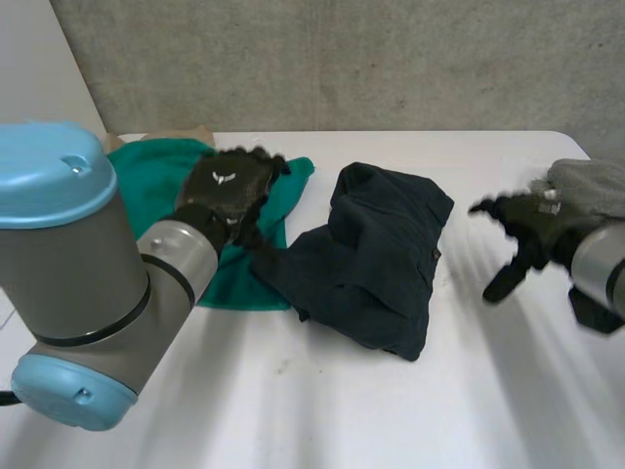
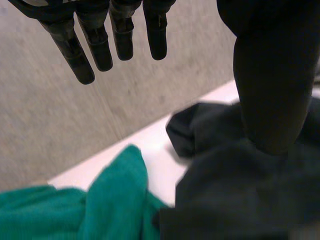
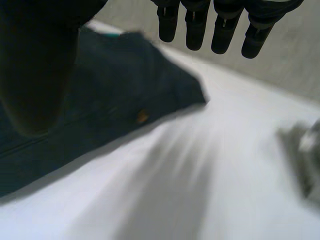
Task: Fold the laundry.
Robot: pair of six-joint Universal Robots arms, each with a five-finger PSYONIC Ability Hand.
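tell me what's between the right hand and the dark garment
Nothing but bare white table lies between the right hand and the dark garment, as the head view shows.

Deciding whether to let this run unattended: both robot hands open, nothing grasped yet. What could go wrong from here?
1. The left robot hand hovers open where the green cloth meets the dark garment; a grasp there might catch both.
2. The dark garment lies bunched, not flat, so a fold now would likely trap creases.
3. The right robot hand is open close to the grey cloth near the edge of the table; a sweep could drag it off.
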